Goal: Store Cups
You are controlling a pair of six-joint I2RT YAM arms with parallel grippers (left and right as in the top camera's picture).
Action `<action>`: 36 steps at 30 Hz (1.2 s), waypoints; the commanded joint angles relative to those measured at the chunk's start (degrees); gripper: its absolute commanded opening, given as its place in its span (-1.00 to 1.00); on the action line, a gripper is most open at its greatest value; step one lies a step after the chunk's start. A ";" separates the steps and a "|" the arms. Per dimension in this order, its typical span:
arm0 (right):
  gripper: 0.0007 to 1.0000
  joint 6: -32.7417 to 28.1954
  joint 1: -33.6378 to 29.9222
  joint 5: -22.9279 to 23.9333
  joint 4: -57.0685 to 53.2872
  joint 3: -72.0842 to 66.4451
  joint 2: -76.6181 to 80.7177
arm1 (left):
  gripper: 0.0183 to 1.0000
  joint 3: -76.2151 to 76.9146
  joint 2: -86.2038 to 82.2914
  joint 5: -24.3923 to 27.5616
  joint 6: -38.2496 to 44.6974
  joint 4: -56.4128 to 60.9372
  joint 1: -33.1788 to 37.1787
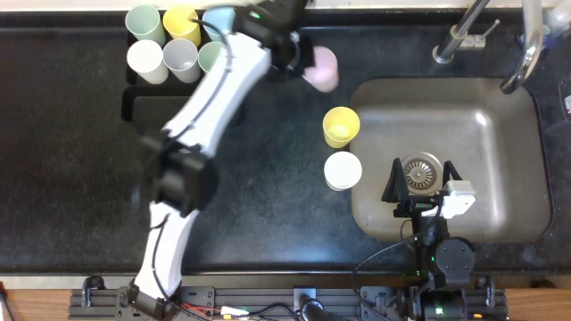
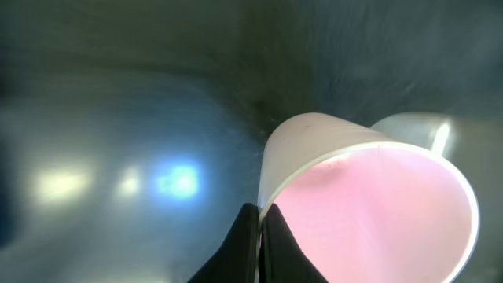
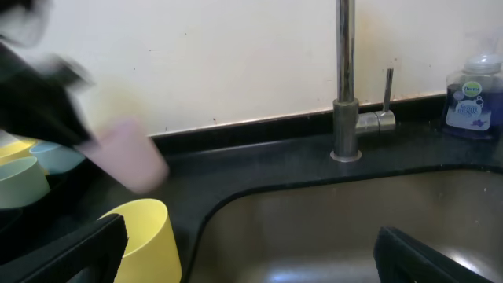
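My left gripper point(image 1: 299, 55) is shut on the rim of a pink cup point(image 1: 322, 68), held tilted above the dark counter at the back. The left wrist view shows the pink cup point(image 2: 369, 196) close up, with the fingers point(image 2: 259, 244) pinching its wall. A yellow cup point(image 1: 341, 126) and a white cup point(image 1: 343, 170) stand on the counter by the sink's left edge. Several cups point(image 1: 174, 45) stand grouped on a black tray at the back left. My right gripper point(image 1: 421, 183) hangs open over the sink point(image 1: 500, 134). The right wrist view has the yellow cup point(image 3: 145, 236) and the pink cup point(image 3: 130, 157).
A tap point(image 1: 464, 31) stands behind the sink, seen as the tap point(image 3: 346, 86) in the right wrist view, with a soap bottle point(image 3: 474, 98) beside it. The counter point(image 1: 71, 160) is bare at the left and front.
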 commanded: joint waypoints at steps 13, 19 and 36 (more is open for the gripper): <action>0.99 0.24 -0.17 -0.24 0.28 -0.76 -0.52 | -0.96 -47.45 -47.10 -11.47 -10.54 2.45 28.55; 0.99 0.24 -0.17 -0.24 0.28 -0.76 -0.52 | -0.96 -50.12 -44.13 -10.23 -10.54 6.16 33.00; 0.99 0.24 -0.17 -0.24 0.28 -0.76 -0.52 | -0.96 -49.99 -32.89 -4.42 -10.56 12.28 39.87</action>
